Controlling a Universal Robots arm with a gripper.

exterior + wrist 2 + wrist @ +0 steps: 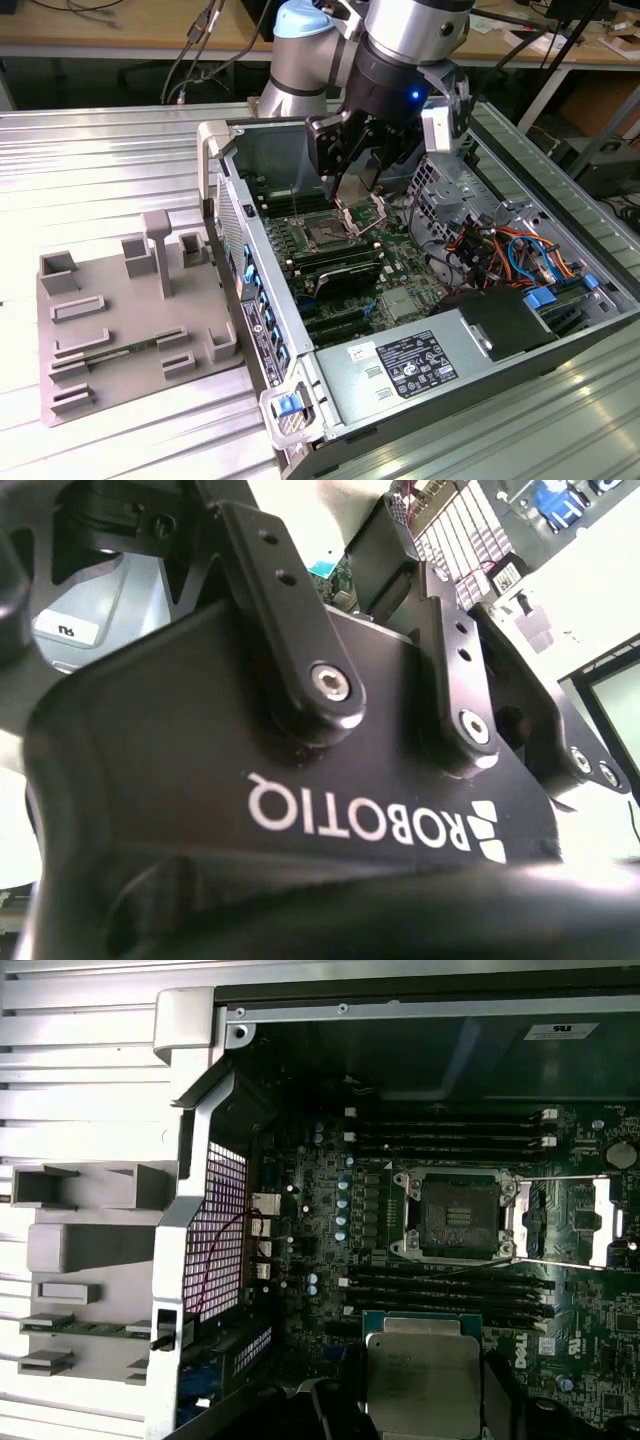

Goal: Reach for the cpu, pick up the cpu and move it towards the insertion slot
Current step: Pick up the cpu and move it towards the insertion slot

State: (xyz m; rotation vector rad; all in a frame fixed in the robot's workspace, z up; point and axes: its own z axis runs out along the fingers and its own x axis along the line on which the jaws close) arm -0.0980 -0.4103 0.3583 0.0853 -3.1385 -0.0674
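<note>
Gripper [352,190] inside the open computer case [480,330], hanging above the motherboard [395,265], closed on the cpu [424,1383]. In the first wrist view, cpu held flat between the two dark fingers [335,1410], dull silver top up, one finger on each side edge. In the exterior view, cpu [352,192] seen as a pale tilted plate at the fingertips, clear of the board below.

Insertion slot [457,1214] just ahead of the held chip, several long black memory slots [450,1295] between them in the first wrist view. Socket open: dark centre bare, hinged silver bracket [603,1222] folded away to the far side, wire lever lifted. In the exterior view, the slot [327,232] below and slightly toward the exterior view's left of the fingertips.

Grey fixture [130,320] with its recesses well apart from the hand, outside the case on the metal table [90,150], no chip seen on it.

Judged from this: reach and pickup done, carry mostly done, chip near the socket but not yet over it; left is only the last short approach
</note>
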